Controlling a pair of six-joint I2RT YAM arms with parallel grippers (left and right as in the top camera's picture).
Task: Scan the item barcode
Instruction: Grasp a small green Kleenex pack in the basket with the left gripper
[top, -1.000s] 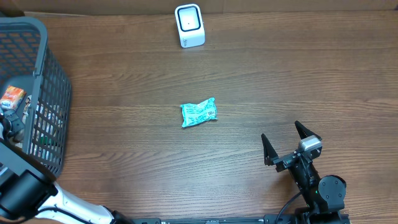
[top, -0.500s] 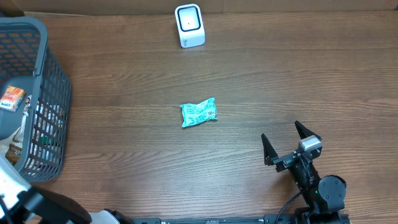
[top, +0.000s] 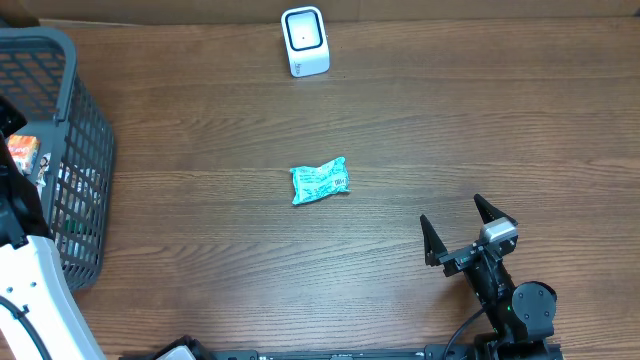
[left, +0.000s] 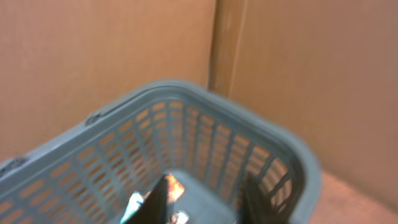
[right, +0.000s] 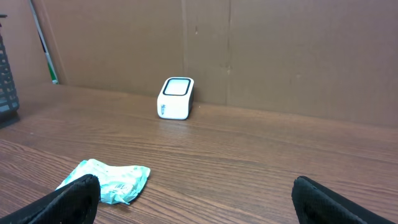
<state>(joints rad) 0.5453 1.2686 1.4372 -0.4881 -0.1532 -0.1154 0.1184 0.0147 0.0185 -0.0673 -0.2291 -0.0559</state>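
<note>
Table (top: 200, 250) bears packet (top: 320, 183) ahead of right claw (top: 450, 210), gaping empty for pickup; scanner (top: 304, 41) beyond; left claw (left: 205, 196) over basket (top: 75, 60), grip unclear.

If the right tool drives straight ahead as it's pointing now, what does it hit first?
Probably the scanner, slightly left of centre, before the cardboard wall. For the right tool the way between looks free. The packet lies left of the line, though its finger might brush it. Depth is unclear.
</note>
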